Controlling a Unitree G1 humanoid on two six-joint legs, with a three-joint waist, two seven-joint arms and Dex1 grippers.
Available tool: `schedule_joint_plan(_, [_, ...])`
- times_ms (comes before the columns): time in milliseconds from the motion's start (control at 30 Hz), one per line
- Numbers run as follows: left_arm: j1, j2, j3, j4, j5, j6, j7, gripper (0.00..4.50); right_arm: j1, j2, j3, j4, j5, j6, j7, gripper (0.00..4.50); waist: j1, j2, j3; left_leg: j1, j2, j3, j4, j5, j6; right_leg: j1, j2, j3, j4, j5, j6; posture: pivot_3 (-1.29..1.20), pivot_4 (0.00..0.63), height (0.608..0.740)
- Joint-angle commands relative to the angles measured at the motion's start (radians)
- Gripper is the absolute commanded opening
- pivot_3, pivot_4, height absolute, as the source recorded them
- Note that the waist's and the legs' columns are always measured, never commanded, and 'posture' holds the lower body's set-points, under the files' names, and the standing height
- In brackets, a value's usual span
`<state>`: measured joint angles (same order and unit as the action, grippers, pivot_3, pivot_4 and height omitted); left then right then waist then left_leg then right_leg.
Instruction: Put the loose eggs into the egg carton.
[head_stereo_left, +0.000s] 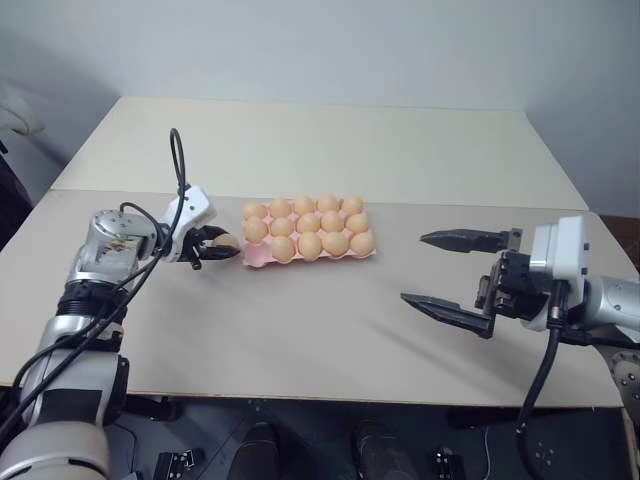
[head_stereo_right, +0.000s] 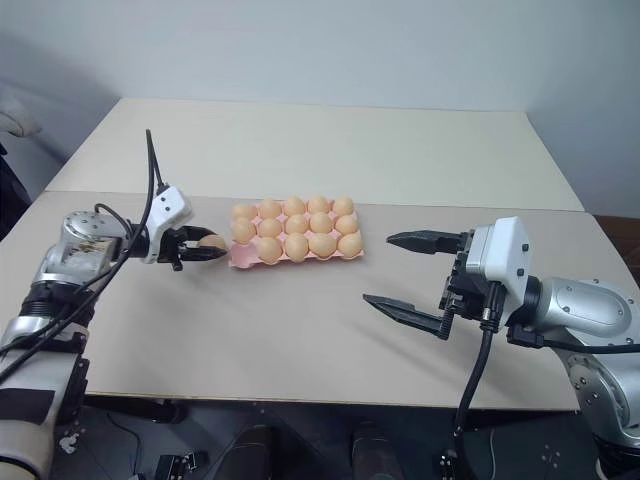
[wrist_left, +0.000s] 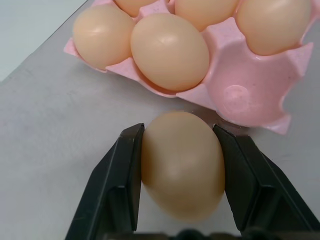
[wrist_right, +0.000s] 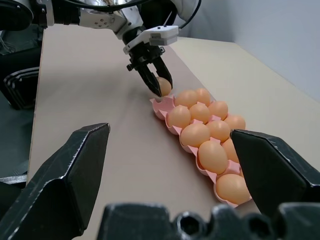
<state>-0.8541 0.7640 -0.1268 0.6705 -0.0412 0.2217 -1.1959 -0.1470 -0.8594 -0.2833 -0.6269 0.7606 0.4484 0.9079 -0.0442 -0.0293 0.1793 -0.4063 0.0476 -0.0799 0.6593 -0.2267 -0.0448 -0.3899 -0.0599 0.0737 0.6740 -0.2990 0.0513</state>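
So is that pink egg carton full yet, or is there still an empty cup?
Not full. The egg carton has one empty corner cup, nearest the left gripper, whose jaws are shut on a loose egg beside it.

Beige table (head_stereo_left: 330, 150), pale wall (head_stereo_left: 330, 40)

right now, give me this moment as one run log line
left pincer: shut on loose egg beside egg carton | carton: one corner cup empty | right pincer: open, apart from carton
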Motion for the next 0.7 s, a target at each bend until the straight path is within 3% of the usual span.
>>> schedule_joint_plan(33, [-0.031, 0.059, 0.059, -0.057, -0.052, 0.009, -0.072, 2.24, -0.026, -0.007, -0.014, -0.025, 0.013, -0.004, -0.007, 4.5, 0.0, 0.0, 0.0, 0.0, 0.0, 0.0, 0.0, 0.0, 0.0, 0.0, 0.0, 0.0, 0.0, 0.0, 0.0, 0.0, 0.15, 0.74])
schedule_joint_plan(333, [-0.027, 0.032, 0.082, -0.214, -0.136, 0.093, -0.13, 2.24, -0.049, -0.017, -0.005, 0.006, -0.002, -0.008, 0.018, 4.5, 0.008, 0.0, 0.0, 0.0, 0.0, 0.0, 0.0, 0.0, 0.0, 0.001, -0.001, 0.0, -0.001, 0.0, 0.0, 0.0, 0.15, 0.74])
schedule_joint_plan(700, [-0.041, -0.059, -0.002, -0.223, -0.096, 0.072, -0.125, 2.24, -0.023, -0.051, -0.046, 0.002, 0.009, 0.002, 0.026, 4.5, 0.001, 0.0, 0.0, 0.0, 0.0, 0.0, 0.0, 0.0, 0.0, 0.0, 0.0, 0.0, 0.0, 0.0, 0.0, 0.0, 0.15, 0.74])
